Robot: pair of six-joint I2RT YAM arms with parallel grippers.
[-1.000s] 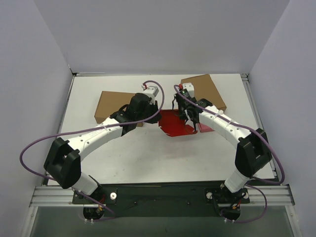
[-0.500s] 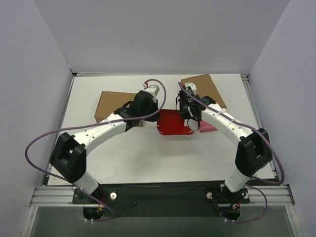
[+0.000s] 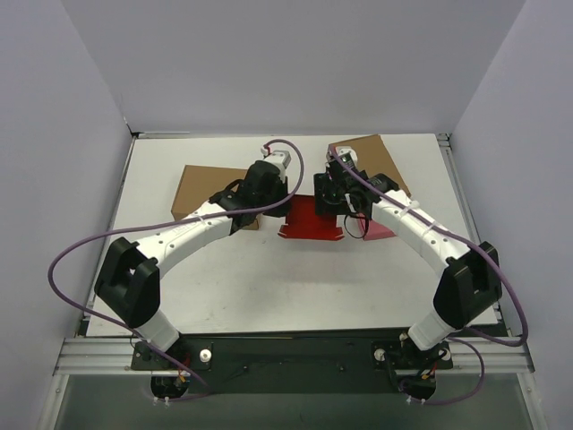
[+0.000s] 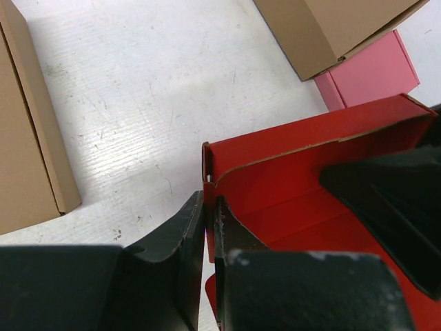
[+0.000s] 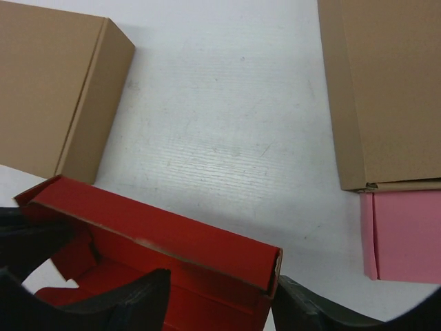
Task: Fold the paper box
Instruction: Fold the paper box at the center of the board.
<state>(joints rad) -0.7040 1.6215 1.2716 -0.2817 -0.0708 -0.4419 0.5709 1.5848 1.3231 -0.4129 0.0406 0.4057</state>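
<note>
A white worktop with a matte, finely scratched surface is seen under both arms. The left brown box and the right brown box, both flat and made of plain cardboard, are laid on it toward the far side. The paper box is placed in the middle between them. It is made of thin bright red card with sharp creases and a pale cut edge, and its walls are raised like a shallow tray. A small pink box with a smooth surface is seen touching the right brown box, near the red one. The left claw is closed almost fully on the left wall of the paper box. The right claw is held open: one finger is inside the red tray and one is outside its right end wall, which is not gripped.
</note>
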